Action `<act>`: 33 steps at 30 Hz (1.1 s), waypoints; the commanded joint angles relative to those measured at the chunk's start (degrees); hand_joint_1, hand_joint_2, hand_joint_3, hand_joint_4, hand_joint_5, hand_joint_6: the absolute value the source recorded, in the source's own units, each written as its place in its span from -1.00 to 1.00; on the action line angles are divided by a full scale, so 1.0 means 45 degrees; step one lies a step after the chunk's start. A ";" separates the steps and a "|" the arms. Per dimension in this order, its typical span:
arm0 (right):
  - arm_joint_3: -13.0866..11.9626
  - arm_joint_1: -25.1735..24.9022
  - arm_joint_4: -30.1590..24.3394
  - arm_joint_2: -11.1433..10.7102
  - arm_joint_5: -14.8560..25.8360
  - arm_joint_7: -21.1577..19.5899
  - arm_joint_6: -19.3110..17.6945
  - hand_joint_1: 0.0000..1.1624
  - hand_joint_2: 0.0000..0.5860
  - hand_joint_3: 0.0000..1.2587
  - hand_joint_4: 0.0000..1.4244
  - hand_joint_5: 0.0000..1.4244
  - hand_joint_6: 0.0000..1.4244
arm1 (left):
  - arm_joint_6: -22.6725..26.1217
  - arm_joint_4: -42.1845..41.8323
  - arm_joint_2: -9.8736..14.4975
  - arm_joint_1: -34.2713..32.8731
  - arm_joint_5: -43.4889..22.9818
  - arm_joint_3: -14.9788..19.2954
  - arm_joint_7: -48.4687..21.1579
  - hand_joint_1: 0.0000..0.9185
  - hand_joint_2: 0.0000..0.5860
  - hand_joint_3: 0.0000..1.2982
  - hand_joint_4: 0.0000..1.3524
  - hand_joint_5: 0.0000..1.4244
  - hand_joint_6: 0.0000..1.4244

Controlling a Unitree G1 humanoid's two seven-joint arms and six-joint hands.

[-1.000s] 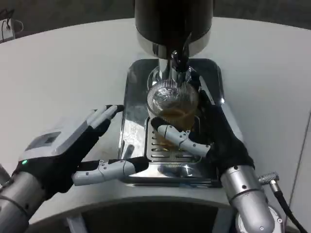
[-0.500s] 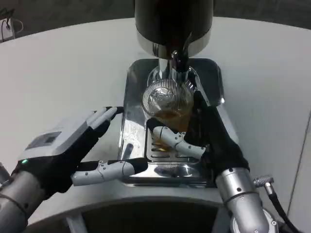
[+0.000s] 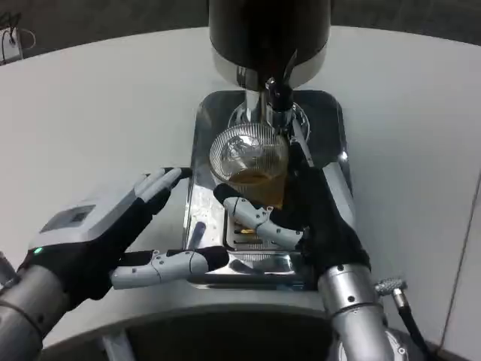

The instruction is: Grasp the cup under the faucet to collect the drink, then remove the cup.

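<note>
We see right hand (image 3: 312, 218) gripping the cup (image 3: 250, 165) (amber drink inside) below the faucet (image 3: 276, 98); left hand (image 3: 113, 233) spread, holding nothing, beside the tray (image 3: 203, 143).

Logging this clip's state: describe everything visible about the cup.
The cup is clear ribbed glass, upright or nearly so, holding amber liquid in its lower part. The right hand grips it, thumb across its front, fingers along its right side. It sits above the shiny metal drip tray, just in front of and left of the faucet, not directly beneath it.
</note>
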 commanded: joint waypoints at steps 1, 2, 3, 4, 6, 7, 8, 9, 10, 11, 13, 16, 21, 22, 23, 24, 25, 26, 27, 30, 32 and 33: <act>0.0164 -0.0077 0.0378 0.0411 -0.0288 -0.0423 0.0261 0.30 -0.22 -1.00 -0.92 -0.79 -0.88 | 0.0075 -0.0163 0.0305 0.0326 -0.0038 0.0173 -0.0195 -1.00 -0.95 -0.92 -1.00 -1.00 -0.78; 0.0166 -0.0108 0.0417 0.0474 -0.0361 -0.0525 0.0324 0.30 -0.22 -1.00 -0.92 -0.79 -0.88 | 0.0075 -0.0174 0.0322 0.0355 -0.0045 0.0185 -0.0192 -1.00 -0.95 -0.92 -1.00 -1.00 -0.78; 0.0157 -0.0137 0.0458 0.0539 -0.0377 -0.0574 0.0381 0.30 -0.22 -1.00 -0.92 -0.79 -0.88 | 0.0078 -0.0179 0.0337 0.0378 -0.0056 0.0187 -0.0193 -1.00 -0.95 -0.92 -1.00 -1.00 -0.78; 0.0154 -0.0157 0.0487 0.0580 -0.0385 -0.0607 0.0419 0.30 -0.22 -1.00 -0.92 -0.79 -0.88 | 0.0082 -0.0188 0.0351 0.0402 -0.0055 0.0183 -0.0196 -1.00 -0.95 -0.92 -1.00 -1.00 -0.78; 0.0213 -0.0219 0.0605 0.0692 -0.0424 -0.0708 0.0490 0.30 -0.22 -1.00 -0.92 -0.78 -0.88 | 0.0089 -0.0204 0.0368 0.0437 -0.0051 0.0185 -0.0194 -1.00 -0.95 -0.92 -1.00 -1.00 -0.78; 0.0237 -0.0237 0.0644 0.0725 -0.0440 -0.0745 0.0506 0.30 -0.22 -1.00 -0.92 -0.78 -0.87 | 0.0099 -0.0210 0.0379 0.0453 -0.0051 0.0193 -0.0199 -1.00 -0.95 -0.92 -1.00 -1.00 -0.78; 0.0255 -0.0252 0.0691 0.0771 -0.0447 -0.0795 0.0518 0.30 -0.22 -1.00 -0.92 -0.78 -0.87 | 0.0106 -0.0215 0.0386 0.0464 -0.0053 0.0200 -0.0202 -1.00 -0.95 -0.92 -1.00 -1.00 -0.78; 0.0262 -0.0262 0.0733 0.0820 -0.0438 -0.0836 0.0538 0.30 -0.22 -1.00 -0.92 -0.78 -0.87 | 0.0112 -0.0216 0.0395 0.0476 -0.0054 0.0213 -0.0201 -1.00 -0.95 -0.92 -1.00 -1.00 -0.78; 0.0262 -0.0269 0.0763 0.0854 -0.0434 -0.0864 0.0549 0.30 -0.22 -1.00 -0.92 -0.78 -0.87 | 0.0121 -0.0229 0.0413 0.0512 -0.0065 0.0251 -0.0203 -1.00 -0.95 -0.92 -1.00 -1.00 -0.78; 0.0269 -0.0290 0.0813 0.0915 -0.0454 -0.0923 0.0565 0.30 -0.22 -1.00 -0.92 -0.78 -0.87 | 0.0127 -0.0239 0.0426 0.0539 -0.0073 0.0278 -0.0204 -1.00 -0.95 -0.92 -1.00 -1.00 -0.78; 0.0286 -0.0330 0.0893 0.1015 -0.0487 -0.1035 0.0592 0.30 -0.22 -1.00 -0.92 -0.77 -0.87 | 0.0134 -0.0249 0.0468 0.0602 -0.0080 0.0333 -0.0209 -1.00 -0.95 -0.92 -1.00 -1.00 -0.78; 0.0357 -0.0399 0.1047 0.1154 -0.0566 -0.1228 0.0680 0.30 -0.22 -1.00 -0.87 -0.72 -0.84 | 0.0122 -0.0240 0.0520 0.0667 -0.0094 0.0376 -0.0241 -1.00 -0.95 -0.92 -1.00 -1.00 -0.78; 0.0481 -0.0445 0.1371 0.1405 -0.0674 -0.1818 0.0881 0.31 -0.23 -0.92 -0.78 -0.63 -0.76 | 0.0113 -0.0266 0.0558 0.0749 -0.0095 0.0458 -0.0303 -1.00 -0.95 -0.92 -1.00 -1.00 -0.78; 0.0496 -0.0458 0.1413 0.1428 -0.0669 -0.1894 0.0911 0.31 -0.24 -0.89 -0.75 -0.61 -0.74 | 0.0102 -0.0270 0.0563 0.0766 -0.0095 0.0475 -0.0310 -1.00 -0.95 -0.92 -1.00 -1.00 -0.78; 0.0505 -0.0473 0.1461 0.1460 -0.0660 -0.1995 0.0928 0.32 -0.25 -0.88 -0.74 -0.59 -0.73 | 0.0095 -0.0272 0.0566 0.0776 -0.0095 0.0486 -0.0314 -1.00 -0.95 -0.92 -1.00 -1.00 -0.78; 0.0492 -0.0502 0.1528 0.1520 -0.0622 -0.2120 0.0940 0.32 -0.25 -0.86 -0.72 -0.58 -0.71 | 0.0092 -0.0277 0.0576 0.0806 -0.0098 0.0505 -0.0323 -1.00 -0.95 -0.91 -1.00 -1.00 -0.78; 0.0487 -0.0524 0.1574 0.1554 -0.0584 -0.2207 0.0945 0.32 -0.25 -0.85 -0.70 -0.56 -0.70 | 0.0084 -0.0283 0.0589 0.0840 -0.0101 0.0522 -0.0326 -1.00 -0.95 -0.91 -1.00 -1.00 -0.78; 0.0486 -0.0551 0.1629 0.1587 -0.0547 -0.2305 0.0931 0.33 -0.24 -0.82 -0.69 -0.53 -0.68 | 0.0079 -0.0288 0.0597 0.0862 -0.0104 0.0533 -0.0328 -1.00 -0.95 -0.91 -1.00 -1.00 -0.78; 0.0490 -0.0576 0.1675 0.1625 -0.0520 -0.2416 0.0910 0.33 -0.24 -0.79 -0.67 -0.51 -0.65 | 0.0078 -0.0292 0.0604 0.0889 -0.0111 0.0544 -0.0332 -1.00 -0.95 -0.91 -1.00 -1.00 -0.78; 0.0495 -0.0631 0.1806 0.1777 -0.0417 -0.2787 0.0825 0.34 -0.24 -0.71 -0.58 -0.43 -0.58 | 0.0072 -0.0315 0.0621 0.0973 -0.0119 0.0561 -0.0346 -1.00 -0.95 -0.91 -1.00 -1.00 -0.78; 0.0494 -0.0647 0.1906 0.1909 -0.0373 -0.3120 0.0763 0.34 -0.24 -0.67 -0.52 -0.40 -0.54 | 0.0062 -0.0338 0.0616 0.1006 -0.0122 0.0575 -0.0346 -1.00 -0.95 -0.91 -1.00 -1.00 -0.78; 0.0508 -0.0645 0.1954 0.1962 -0.0343 -0.3294 0.0707 0.35 -0.23 -0.64 -0.51 -0.38 -0.52 | 0.0061 -0.0345 0.0613 0.1013 -0.0124 0.0580 -0.0348 -1.00 -0.95 -0.91 -1.00 -1.00 -0.78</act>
